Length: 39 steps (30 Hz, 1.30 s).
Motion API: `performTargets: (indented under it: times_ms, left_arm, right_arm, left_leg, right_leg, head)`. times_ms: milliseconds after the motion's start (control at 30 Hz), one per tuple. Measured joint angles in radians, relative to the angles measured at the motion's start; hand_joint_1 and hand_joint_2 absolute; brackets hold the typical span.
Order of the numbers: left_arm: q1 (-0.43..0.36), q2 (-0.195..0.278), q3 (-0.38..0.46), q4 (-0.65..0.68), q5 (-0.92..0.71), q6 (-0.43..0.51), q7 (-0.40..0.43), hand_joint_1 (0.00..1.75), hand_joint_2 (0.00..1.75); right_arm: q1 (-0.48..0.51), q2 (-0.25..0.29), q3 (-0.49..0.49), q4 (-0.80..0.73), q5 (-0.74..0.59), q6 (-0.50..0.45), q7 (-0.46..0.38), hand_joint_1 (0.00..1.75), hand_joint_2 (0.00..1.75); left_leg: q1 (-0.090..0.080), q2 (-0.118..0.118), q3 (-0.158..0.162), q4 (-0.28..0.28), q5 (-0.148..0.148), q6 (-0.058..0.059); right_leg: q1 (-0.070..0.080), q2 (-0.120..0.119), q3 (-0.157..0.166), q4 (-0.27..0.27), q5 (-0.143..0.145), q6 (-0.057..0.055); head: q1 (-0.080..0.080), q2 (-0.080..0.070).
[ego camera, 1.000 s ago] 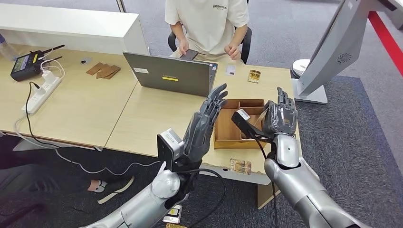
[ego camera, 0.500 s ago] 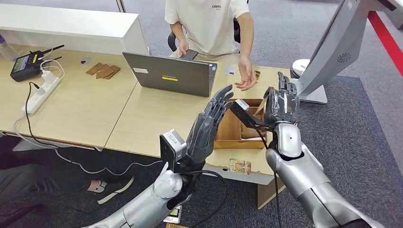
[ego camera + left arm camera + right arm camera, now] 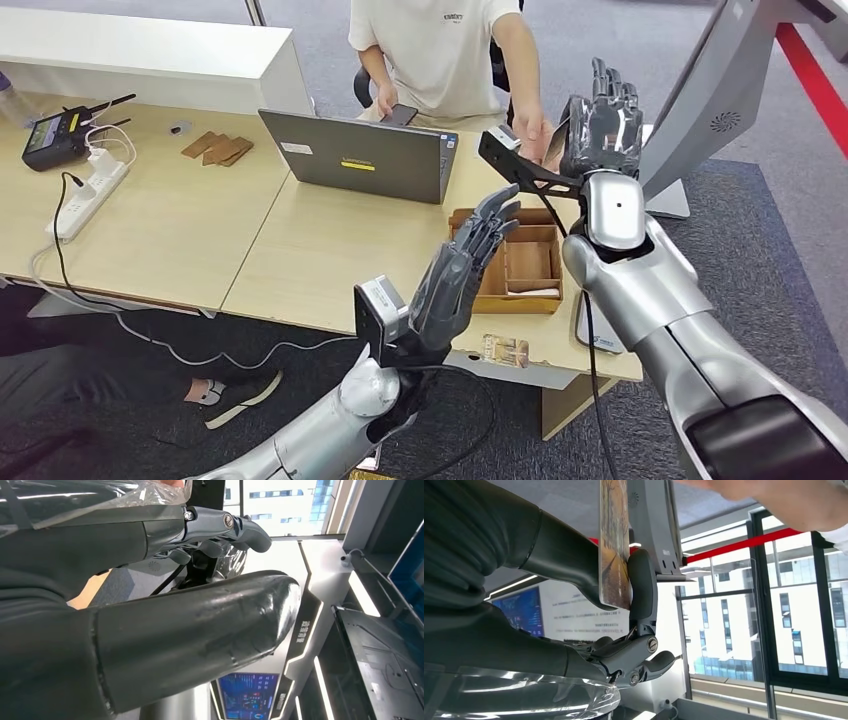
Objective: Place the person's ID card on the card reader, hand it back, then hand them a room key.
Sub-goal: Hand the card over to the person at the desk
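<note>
- One card [image 3: 614, 545] is the thing in play: in the right wrist view it stands edge-on, pinched between the thumb and a finger of the right hand [image 3: 600, 120]. Whether it is the ID card or a room key I cannot tell.
- Within the last second the right hand has risen from above the wooden tray [image 3: 520, 262] and now reaches across the surface [image 3: 300, 240] toward the seated person.
- The person's hand [image 3: 533, 140] has come forward too, from near their lap, and now lies just beside the robot's fingers, blurred in the right wrist view.
- This reads as a handover about to happen; the fingers should let go only once the person has hold.
- The left hand [image 3: 462, 270] has shifted slightly right and stays raised near the tray, fingers apart, holding nothing.
- A laptop [image 3: 350, 155] stands between the robot and the person.
</note>
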Motion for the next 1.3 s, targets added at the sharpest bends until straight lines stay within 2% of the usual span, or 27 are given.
performTargets:
  times_ms: [433,467,567,600,1100,1200,1300]
  left_arm:
    - [-0.003,-0.012,-0.001,0.011,0.018,0.005,0.004,0.0,0.0]
    - [-0.003,-0.014,-0.001,0.012,0.019,0.005,0.004,0.0,0.0]
    - [-0.005,-0.018,-0.002,0.017,0.023,0.004,0.003,0.0,0.0]
    - [-0.005,-0.018,-0.002,0.019,0.024,0.003,0.002,0.0,0.0]
    - [-0.01,-0.021,-0.004,0.025,0.034,0.014,0.0,0.0,0.0]
    - [-0.01,-0.021,-0.004,0.025,0.031,0.025,0.0,0.0,0.0]
    - [-0.01,-0.018,-0.003,0.024,0.02,0.052,0.001,0.0,0.0]
  right_arm:
    - [-0.008,0.025,0.002,0.081,-0.022,0.007,0.014,1.75,1.75]
    - [-0.007,0.025,0.002,0.086,-0.025,0.006,0.014,1.51,1.75]
    - [-0.004,0.025,0.002,0.102,-0.034,0.003,0.014,0.2,1.75]
    - [-0.003,0.025,0.003,0.106,-0.036,0.002,0.014,0.0,1.75]
    - [-0.004,0.025,0.014,0.135,-0.022,-0.042,0.037,0.0,1.75]
    - [-0.009,0.024,0.016,0.132,-0.053,-0.085,0.022,0.0,1.75]
    - [-0.007,0.022,0.003,0.112,-0.156,-0.18,-0.031,0.0,1.75]
  left_leg:
    - [0.0,0.0,0.0,0.0,0.0,0.0]
    - [0.0,0.0,0.0,0.0,0.0,0.0]
    - [0.0,0.0,0.0,0.0,0.0,0.0]
    - [0.0,0.0,0.0,0.0,0.0,0.0]
    - [0.0,0.0,0.0,0.0,0.0,0.0]
    - [0.0,0.0,0.0,0.0,0.0,0.0]
    - [0.0,0.0,0.0,0.0,0.0,0.0]
  right_leg:
    - [0.0,0.0,0.0,0.0,0.0,0.0]
    - [0.0,0.0,0.0,0.0,0.0,0.0]
    - [0.0,0.0,0.0,0.0,0.0,0.0]
    - [0.0,0.0,0.0,0.0,0.0,0.0]
    - [0.0,0.0,0.0,0.0,0.0,0.0]
    - [0.0,0.0,0.0,0.0,0.0,0.0]
    - [0.0,0.0,0.0,0.0,0.0,0.0]
  head:
    - [0.0,0.0]
    - [0.0,0.0]
    - [0.0,0.0]
    - [0.0,0.0]
    - [0.0,0.0]
    - [0.0,0.0]
    - [0.0,0.0]
